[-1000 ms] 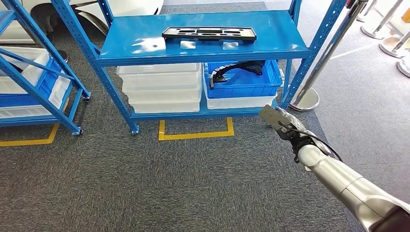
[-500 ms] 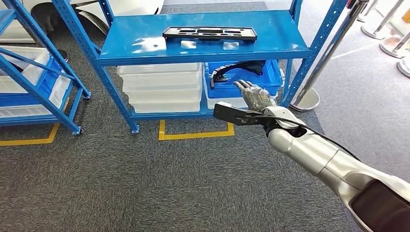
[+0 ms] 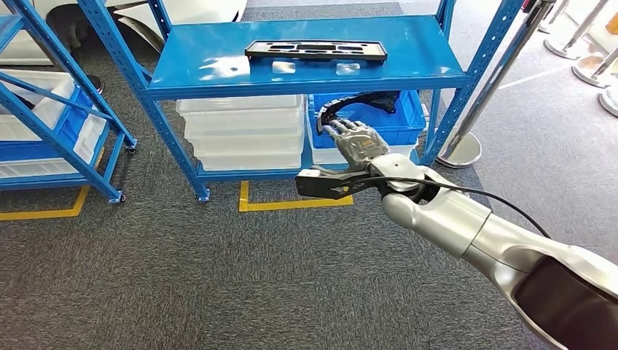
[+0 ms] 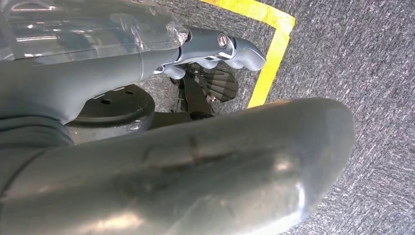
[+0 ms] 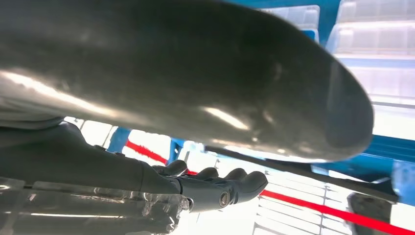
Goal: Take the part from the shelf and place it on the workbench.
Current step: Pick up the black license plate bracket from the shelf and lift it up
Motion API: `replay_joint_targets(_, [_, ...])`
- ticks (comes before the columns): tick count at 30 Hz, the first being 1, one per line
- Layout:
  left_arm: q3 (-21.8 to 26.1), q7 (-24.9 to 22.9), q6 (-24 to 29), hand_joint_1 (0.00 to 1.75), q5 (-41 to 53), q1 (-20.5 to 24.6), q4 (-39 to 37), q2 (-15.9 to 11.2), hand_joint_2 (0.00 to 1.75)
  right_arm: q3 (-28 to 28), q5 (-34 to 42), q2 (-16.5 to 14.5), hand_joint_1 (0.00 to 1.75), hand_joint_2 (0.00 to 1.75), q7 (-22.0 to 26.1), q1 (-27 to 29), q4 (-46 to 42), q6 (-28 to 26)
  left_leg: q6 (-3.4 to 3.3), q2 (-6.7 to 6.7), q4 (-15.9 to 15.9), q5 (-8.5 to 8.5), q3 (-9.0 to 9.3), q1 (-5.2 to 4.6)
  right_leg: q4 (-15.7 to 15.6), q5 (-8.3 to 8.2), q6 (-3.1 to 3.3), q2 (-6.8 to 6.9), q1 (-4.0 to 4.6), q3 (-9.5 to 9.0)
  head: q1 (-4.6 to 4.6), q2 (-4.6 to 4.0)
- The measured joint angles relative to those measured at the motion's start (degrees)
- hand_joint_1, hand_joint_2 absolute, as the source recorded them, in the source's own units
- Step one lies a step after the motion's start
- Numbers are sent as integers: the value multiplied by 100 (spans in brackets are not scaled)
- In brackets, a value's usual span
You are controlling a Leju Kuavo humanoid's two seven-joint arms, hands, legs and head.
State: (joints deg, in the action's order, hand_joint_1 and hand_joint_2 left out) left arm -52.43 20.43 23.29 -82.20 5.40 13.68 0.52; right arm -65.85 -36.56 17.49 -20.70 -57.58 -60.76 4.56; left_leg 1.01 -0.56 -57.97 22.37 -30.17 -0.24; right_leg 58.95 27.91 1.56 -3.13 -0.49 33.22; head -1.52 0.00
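Observation:
A long flat black part (image 3: 315,50) with cut-outs lies on the top board of the blue shelf (image 3: 218,76). A second curved black part (image 3: 358,102) sits in a blue bin (image 3: 375,125) on the lower level. My right hand (image 3: 357,141) is raised in front of that bin, below the top board, fingers spread and holding nothing. The right wrist view shows its fingers (image 5: 218,186) stretched out with the shelf behind them. My left hand (image 4: 215,46) hangs over the carpet near a yellow floor marking, holding nothing.
White bins (image 3: 244,131) are stacked left of the blue bin on the lower level. Another blue shelf (image 3: 51,109) stands at the left. A metal post with a round base (image 3: 460,149) stands right of the shelf. Yellow tape (image 3: 295,202) marks the carpet.
My right arm has swung up and to the left, from low at the right to in front of the blue bin. The hand has turned.

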Motion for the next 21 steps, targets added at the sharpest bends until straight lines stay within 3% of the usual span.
replay_joint_targets(4, [0, 22, 14, 0, 3, 4, -3, 16, 0, -140, -57, -140, 0, 0, 13, -153, 153, 49, 2, -3, 0, -2, 1, 2, 0, 0, 0, 4, 3, 0, -8, 0])
replay_joint_targets(10, [-1, 25, 6, 0, -1, 3, -7, 48, 0, 132, 1205, -78, 0, 0, 721, -45, 367, -1126, 4, -1, -3, -3, 0, -2, -1, 0, 0, -2, 0, 1, -2, 0])
replay_joint_targets(21, [0, -3, 15, 0, -33, 15, -7, 84, 0, 170, 778, -119, 0, 0, 418, -109, 670, -942, 3, 0, -4, -3, -1, -1, -1, -2, -1, 0, -1, 0, 10, 0])
